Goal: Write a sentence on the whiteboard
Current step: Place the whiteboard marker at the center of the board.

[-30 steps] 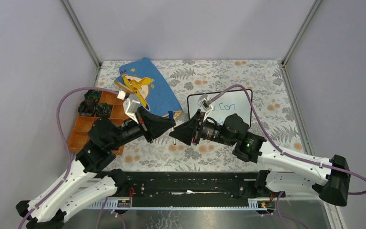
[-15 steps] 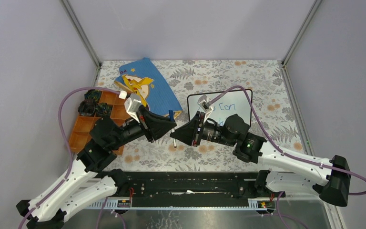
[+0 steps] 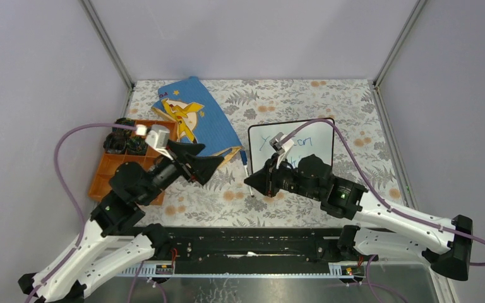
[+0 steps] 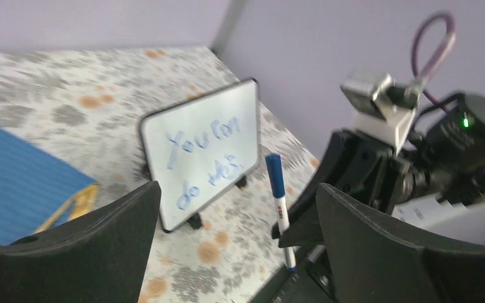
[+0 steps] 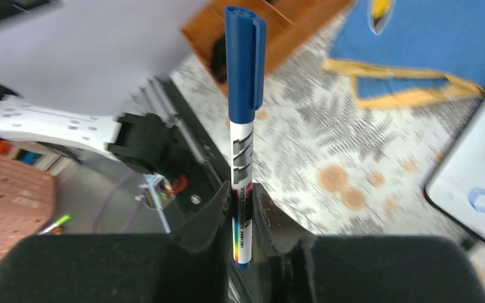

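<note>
Right of centre, the whiteboard (image 4: 227,104) sits propped on its feet, the sentence (image 4: 205,158) written. Looks light, glossy, tippy; I'd pinch its frame edge. The right gripper (image 5: 243,208) is clamped on the capped marker (image 5: 242,145), the left gripper (image 4: 237,189) wide and empty.

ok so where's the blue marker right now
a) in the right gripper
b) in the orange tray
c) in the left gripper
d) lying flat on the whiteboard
A: the right gripper is shut on the marker, which has its blue cap on, while the left gripper stands open with nothing between its fingers.
</note>
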